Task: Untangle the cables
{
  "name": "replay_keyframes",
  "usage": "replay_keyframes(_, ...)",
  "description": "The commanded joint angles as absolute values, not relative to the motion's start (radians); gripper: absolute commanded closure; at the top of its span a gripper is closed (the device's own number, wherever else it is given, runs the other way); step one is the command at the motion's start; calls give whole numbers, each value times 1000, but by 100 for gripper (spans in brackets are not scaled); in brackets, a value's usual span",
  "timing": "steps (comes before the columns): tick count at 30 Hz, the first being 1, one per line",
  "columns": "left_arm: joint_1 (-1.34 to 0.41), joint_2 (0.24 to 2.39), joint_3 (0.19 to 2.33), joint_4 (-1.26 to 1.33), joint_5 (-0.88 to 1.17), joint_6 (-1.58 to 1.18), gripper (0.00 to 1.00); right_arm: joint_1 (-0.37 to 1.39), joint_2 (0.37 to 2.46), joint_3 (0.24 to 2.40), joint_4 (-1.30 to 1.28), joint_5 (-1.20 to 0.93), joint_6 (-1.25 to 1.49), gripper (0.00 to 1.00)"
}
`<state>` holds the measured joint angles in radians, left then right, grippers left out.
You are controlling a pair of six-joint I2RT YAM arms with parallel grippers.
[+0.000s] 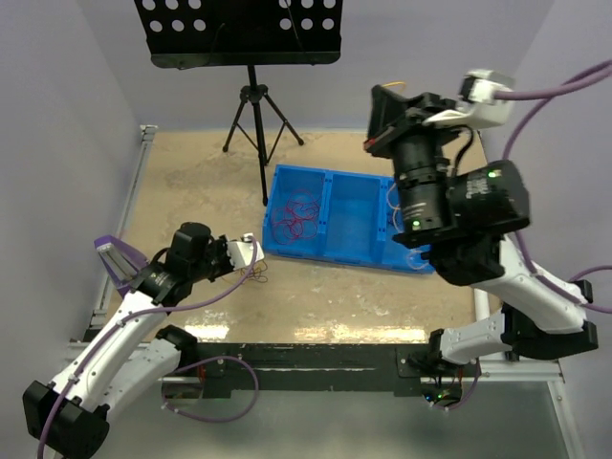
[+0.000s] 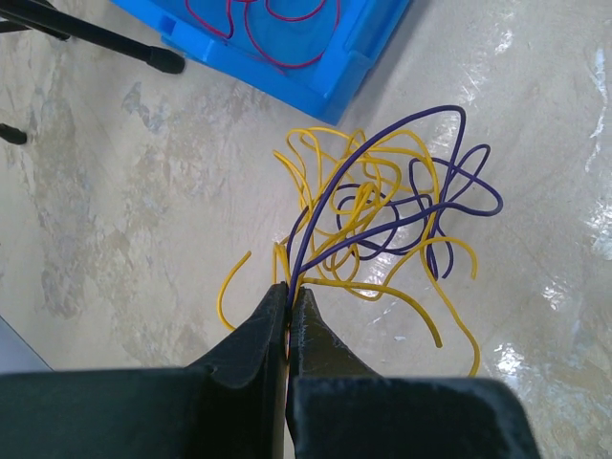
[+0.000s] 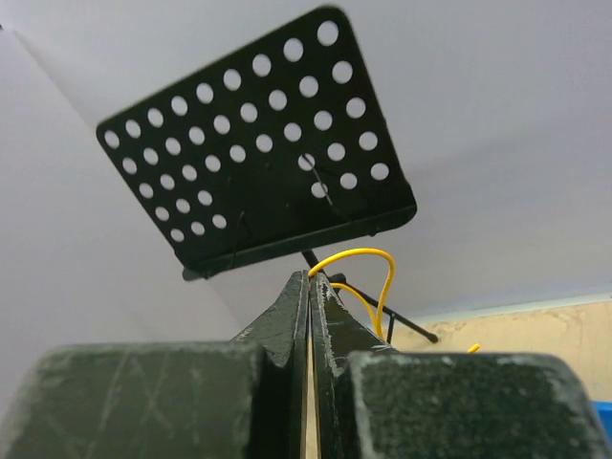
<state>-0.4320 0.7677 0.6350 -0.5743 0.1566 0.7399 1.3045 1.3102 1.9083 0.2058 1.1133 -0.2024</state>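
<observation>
The cables show as a loose tangle of yellow and purple wires [image 2: 382,215] lying on the table just ahead of my left gripper [image 2: 289,287]. That gripper is shut, pinching a purple and a yellow strand at its tips. From above, the left gripper [image 1: 254,260] sits low near the table's front left, with the tangle [image 1: 258,275] at its tip. My right gripper [image 3: 314,275] is raised high and shut on a yellow wire [image 3: 375,260] that loops out beside its tips. In the top view the right gripper [image 1: 379,132] hangs above the blue bin's back right.
A blue three-compartment bin [image 1: 330,251] sits mid-table, with red wires [image 1: 295,218] in its left compartment; its corner [image 2: 325,76] lies just beyond the tangle. A black music stand [image 1: 251,38] on a tripod [image 1: 258,115] stands at the back. Stand leg [image 2: 96,38] crosses upper left.
</observation>
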Motion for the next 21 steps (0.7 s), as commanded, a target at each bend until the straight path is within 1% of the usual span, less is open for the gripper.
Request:
replay_keyframes(1,-428,750,680,-597,210,718,100,1287,1330,1937,241,1072,-224,100)
replay_keyframes(9,-426,732,660,-597,219,730,100,1238,1351,1960,227,1058,-218,100)
replay_keyframes(21,-426,726,663,-604,225,730,100,1094,1390,1916,150,947,-83,100)
